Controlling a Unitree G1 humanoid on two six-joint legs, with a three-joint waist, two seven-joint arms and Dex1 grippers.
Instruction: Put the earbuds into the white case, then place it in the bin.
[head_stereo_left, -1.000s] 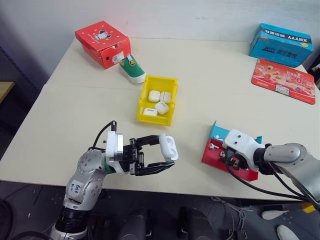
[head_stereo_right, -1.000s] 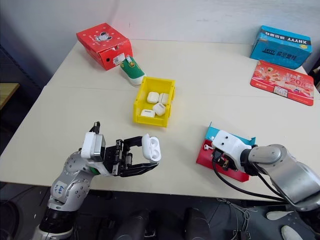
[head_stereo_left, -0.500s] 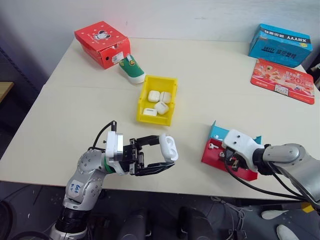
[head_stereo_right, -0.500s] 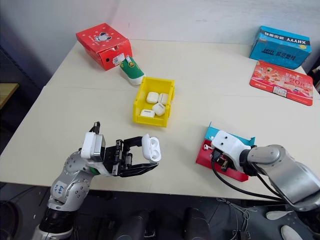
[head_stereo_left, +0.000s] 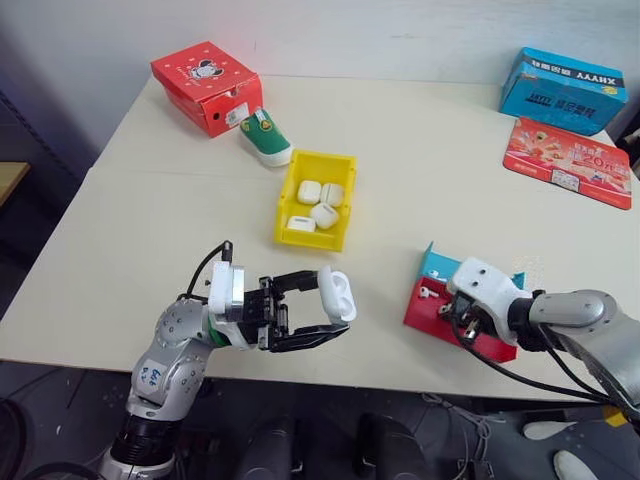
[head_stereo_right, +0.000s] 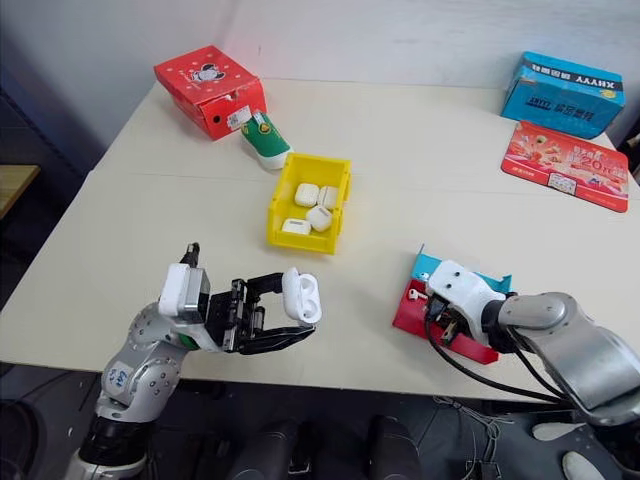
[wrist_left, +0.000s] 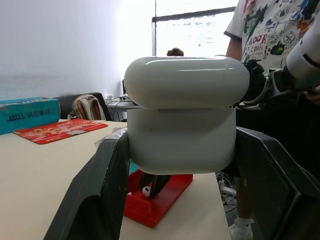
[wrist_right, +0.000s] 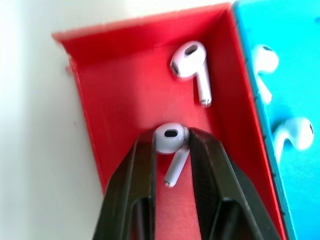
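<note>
A: What's on the left of the table (head_stereo_left: 150, 230)?

B: A pale cream top with a seam across it, against a plain white wall. At the far left corner sits a red box (head_stereo_left: 206, 86), a small green shoe (head_stereo_left: 265, 138) just beside it. Nearer the front edge the left gripper (head_stereo_left: 335, 312) is clamped on a white case (head_stereo_left: 338, 292) with its lid tipped open, held up off the table.

A: And the middle?

B: The yellow bin (head_stereo_left: 316, 200), with four white cases inside it, well beyond the held one.

A: The right?

B: A red-and-blue tray (head_stereo_left: 437, 296) near the front edge. The right gripper (wrist_right: 171, 145) is down in its red half, fingers (wrist_right: 141, 165) pinched on an earbud (wrist_right: 171, 139). A second earbud (wrist_right: 191, 64) lies loose in the same half, and two more lie in the blue half. At the far right corner there's a blue box (head_stereo_left: 562, 89), a red leaflet (head_stereo_left: 566, 159) in front of it.

A: The room?

B: The left wrist view shows a window, a chair and a person in a printed shirt (wrist_left: 270, 25) standing by the table.
</note>
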